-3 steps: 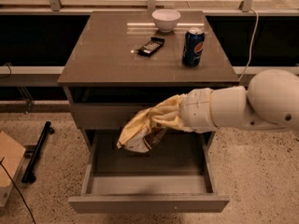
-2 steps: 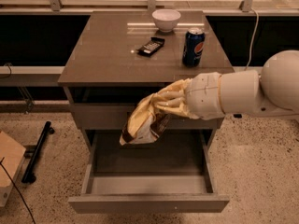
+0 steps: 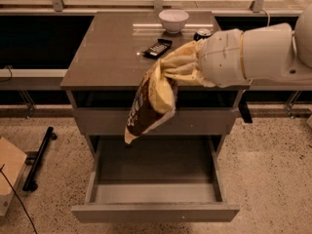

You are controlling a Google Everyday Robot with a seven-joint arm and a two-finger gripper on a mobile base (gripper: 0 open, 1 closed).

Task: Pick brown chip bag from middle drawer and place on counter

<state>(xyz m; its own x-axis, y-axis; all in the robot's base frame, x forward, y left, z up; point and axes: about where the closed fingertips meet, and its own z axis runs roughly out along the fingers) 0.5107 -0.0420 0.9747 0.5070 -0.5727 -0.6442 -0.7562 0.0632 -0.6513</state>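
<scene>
A: Bag condition and position?
B: The brown chip bag (image 3: 148,104), crinkled, dark brown with a pale yellow end, is seen hanging tilted above the open middle drawer (image 3: 156,211), a shallow grey tray. Its gathered top is clamped in the gripper (image 3: 183,69) at the counter (image 3: 107,57) front edge.
A: Surroundings?
B: On the glossy counter a round white bowl (image 3: 173,20) and a small black bar (image 3: 157,48) are recorded; a soda can (image 3: 202,33) is half hidden by the bulky white arm (image 3: 253,50)

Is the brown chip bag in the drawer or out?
Out: the brown chip bag hangs from the gripper, at the counter's front edge, above the open middle drawer.
</scene>
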